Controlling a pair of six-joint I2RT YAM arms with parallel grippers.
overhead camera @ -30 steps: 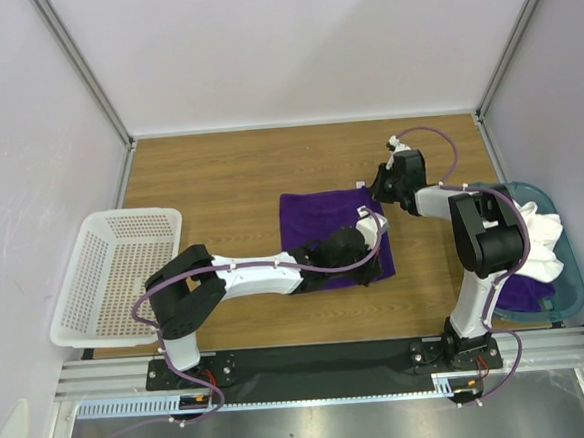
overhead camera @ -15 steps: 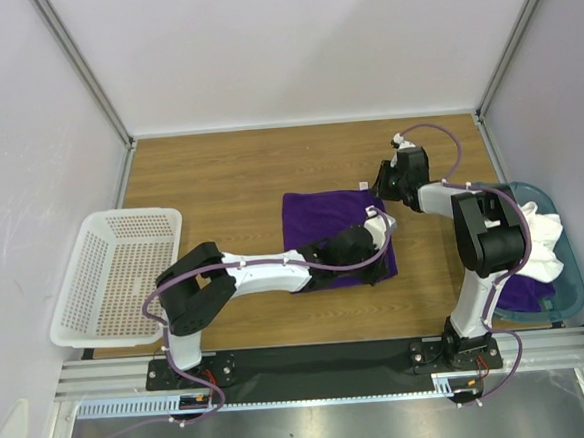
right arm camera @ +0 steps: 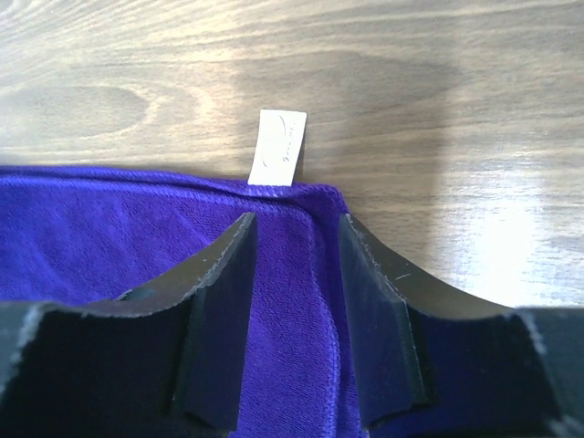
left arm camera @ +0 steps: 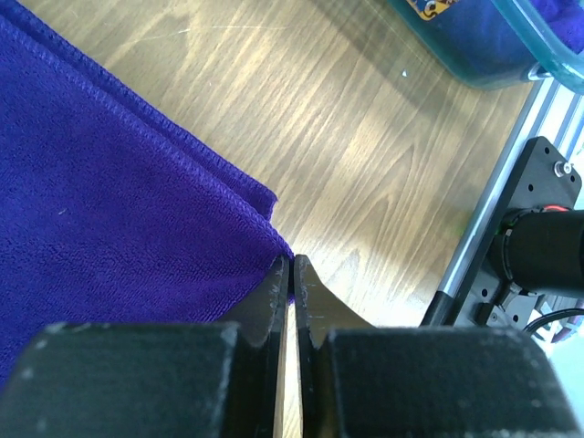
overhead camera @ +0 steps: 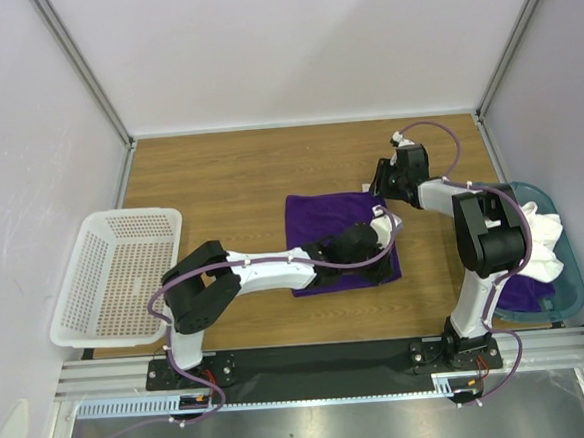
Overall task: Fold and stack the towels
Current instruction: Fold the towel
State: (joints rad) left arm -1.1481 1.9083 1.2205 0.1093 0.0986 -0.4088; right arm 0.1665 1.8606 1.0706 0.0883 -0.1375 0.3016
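I saw the right claw [right arm camera: 297, 224] released astride the purple towel [right arm camera: 119, 228] at its far corner. Left claw [left arm camera: 290, 274] was clenched at its right edge.

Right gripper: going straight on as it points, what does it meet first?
Likely the tagged corner of the purple towel, right under the open right gripper; beyond it, white tag, then wooden table. Depth unclear.

A white perforated basket [overhead camera: 96, 283] stands at the left edge of the wooden bench [overhead camera: 229, 178]. A teal plastic bin [overhead camera: 573, 265] stands at its right edge.
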